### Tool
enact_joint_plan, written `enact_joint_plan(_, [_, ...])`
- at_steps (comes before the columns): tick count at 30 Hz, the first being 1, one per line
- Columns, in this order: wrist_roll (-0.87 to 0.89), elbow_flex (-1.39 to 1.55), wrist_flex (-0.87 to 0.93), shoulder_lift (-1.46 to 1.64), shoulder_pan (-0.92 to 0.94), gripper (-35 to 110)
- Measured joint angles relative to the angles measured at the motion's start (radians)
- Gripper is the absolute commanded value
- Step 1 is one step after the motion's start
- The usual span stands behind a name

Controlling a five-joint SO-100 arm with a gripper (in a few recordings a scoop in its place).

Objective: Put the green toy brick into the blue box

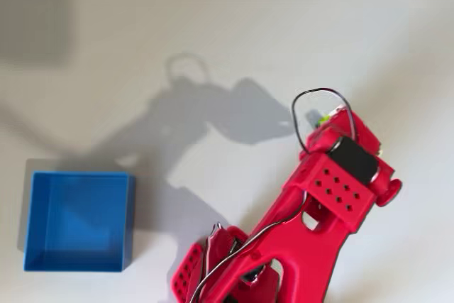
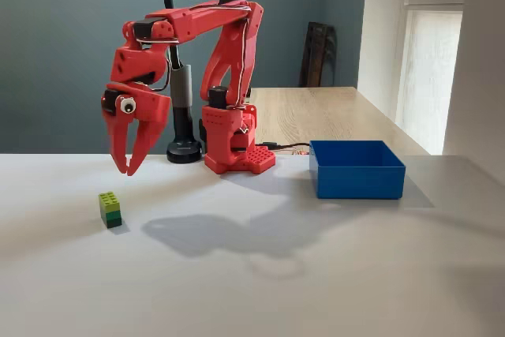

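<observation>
Gripper [image 2: 130, 170] hangs above the desk [image 2: 237, 274], fingers shut, holding nothing. Green toy brick [image 2: 110, 209] stands upright on the desk just below the fingertips, toward the desk's front edge in the fixed view. Blue box [image 2: 355, 170] sits well apart, near the opposite side.

Overhead view: green toy brick [image 1: 323, 118] mostly hidden under arm's wrist, just a sliver shows; arm base cut off by bottom edge.
</observation>
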Motion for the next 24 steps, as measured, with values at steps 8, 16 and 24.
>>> enact_joint_plan(8, [0.037,-0.107,0.000,-0.089,0.034,18])
enact_joint_plan(16, [0.026,-0.120,0.000,-0.120,0.028,45])
enact_joint_plan(24, [0.026,-0.091,0.000,-0.120,0.015,42])
